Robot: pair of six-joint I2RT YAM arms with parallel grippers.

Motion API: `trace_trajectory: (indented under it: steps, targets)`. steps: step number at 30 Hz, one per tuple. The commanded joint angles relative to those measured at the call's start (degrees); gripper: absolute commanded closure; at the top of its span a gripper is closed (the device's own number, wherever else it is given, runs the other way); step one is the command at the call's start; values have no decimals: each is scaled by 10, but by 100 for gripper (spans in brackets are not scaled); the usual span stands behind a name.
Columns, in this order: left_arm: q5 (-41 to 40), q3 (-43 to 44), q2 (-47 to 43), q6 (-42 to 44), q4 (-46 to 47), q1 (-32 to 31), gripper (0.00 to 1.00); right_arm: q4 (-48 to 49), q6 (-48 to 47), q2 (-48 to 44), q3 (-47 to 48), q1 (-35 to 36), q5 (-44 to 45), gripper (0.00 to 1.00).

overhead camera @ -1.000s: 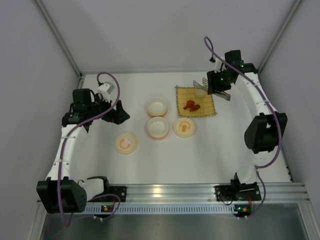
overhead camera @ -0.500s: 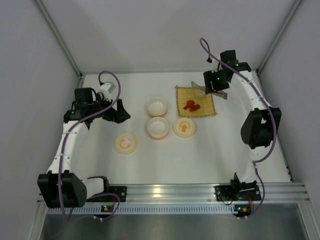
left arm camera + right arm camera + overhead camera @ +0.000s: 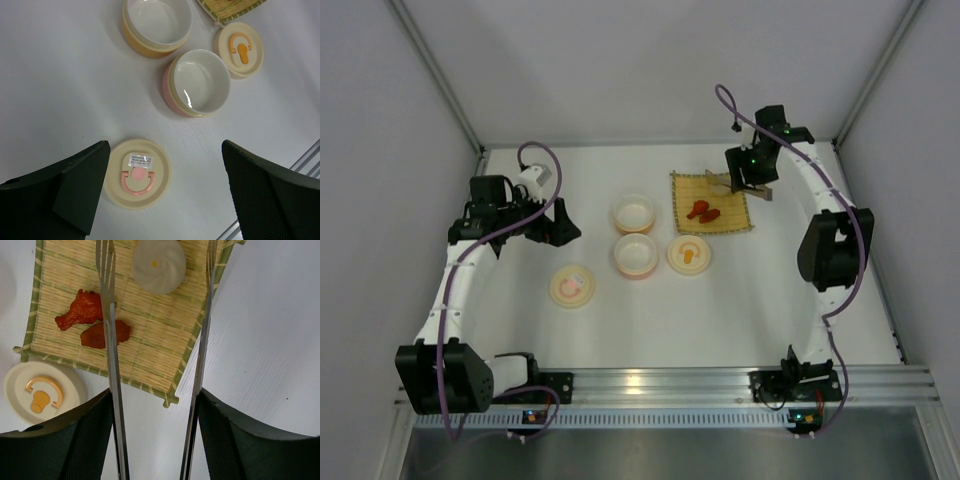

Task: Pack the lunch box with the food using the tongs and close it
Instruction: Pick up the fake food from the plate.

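My right gripper [image 3: 155, 395] is part open, holding the silver tongs [image 3: 111, 320], one arm against each finger, the tongs spread wide. Their tips hang over the yellow woven mat [image 3: 150, 345], either side of the off-white ball [image 3: 159, 265]. Two red-orange pieces [image 3: 82, 307] [image 3: 105, 334] lie left of it, partly under the left tong arm. From above, the right gripper [image 3: 752, 178] is at the mat's [image 3: 710, 203] back right corner. The lunch box bowls, yellowish [image 3: 633, 213] and pink [image 3: 635, 254], stand empty. My left gripper [image 3: 164, 147] is open above a pink-handled lid [image 3: 137, 172].
An orange-handled cream lid [image 3: 689, 255] lies just in front of the mat, and the pink-handled lid [image 3: 572, 286] sits front left of the bowls. My left gripper [image 3: 555, 228] hovers left of the bowls. Walls close in the table at the back and sides.
The right gripper has carried the tongs down and a little to the left over the mat, and the tongs have spread wider. The left arm has hardly moved.
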Motion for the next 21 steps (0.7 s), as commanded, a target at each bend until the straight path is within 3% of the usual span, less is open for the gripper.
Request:
trace_trajectory:
  steps: [1,21]
  targets:
    - [15,14,-1,0,19,-1,2,36,-5,8,20,11,7,36]
    - [15,9,7,3,24,0,2,52,-8,25,-13,16,-1,37]
